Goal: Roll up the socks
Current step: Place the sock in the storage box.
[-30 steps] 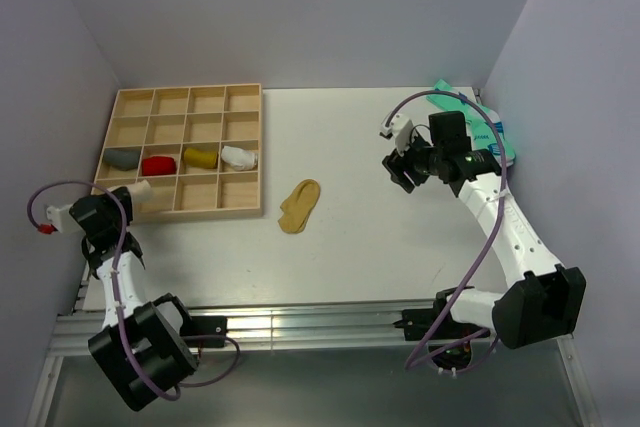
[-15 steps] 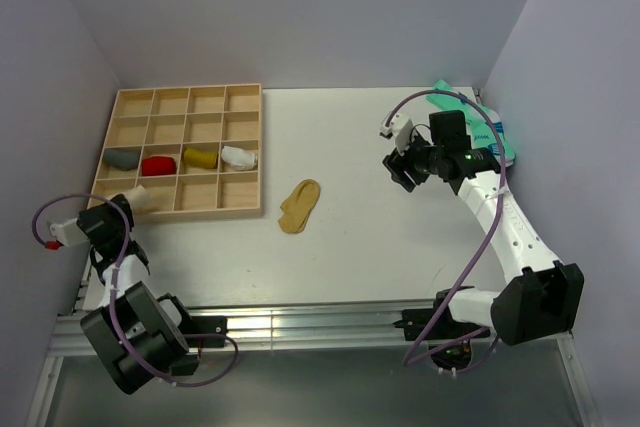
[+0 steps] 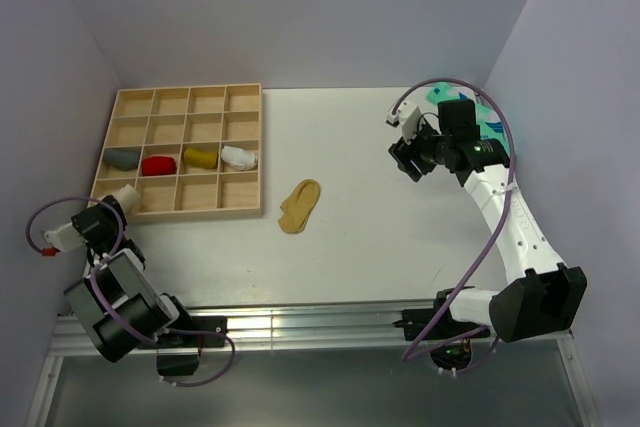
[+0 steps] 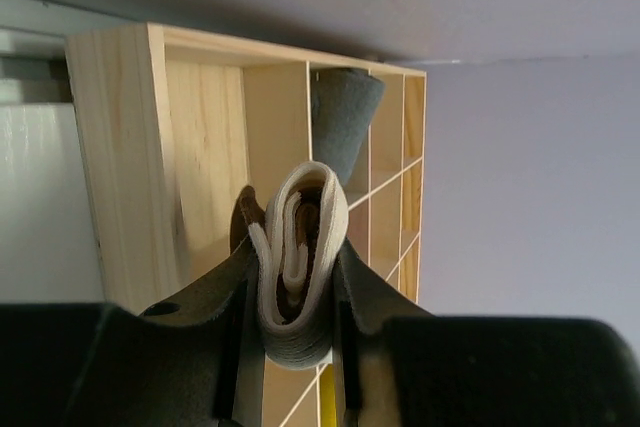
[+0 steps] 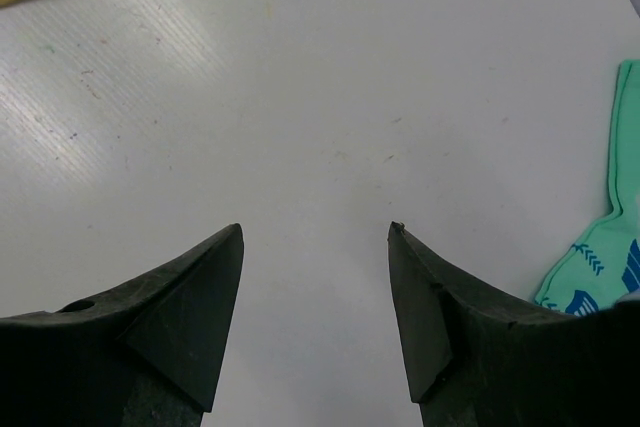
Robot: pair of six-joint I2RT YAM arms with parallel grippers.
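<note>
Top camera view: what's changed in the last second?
The left tool, gripping the rolled sock, drew slightly left over the tray's near-left corner. The right tool, open, shifted away toward the teal socks. The yellow sock and the tray's four socks stayed put.

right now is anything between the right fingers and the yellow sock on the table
Nothing visible. Only bare white table lies between the open right fingers and the flat yellow sock in the middle. The wooden tray sits off to the sock's left, clear of that path.
</note>
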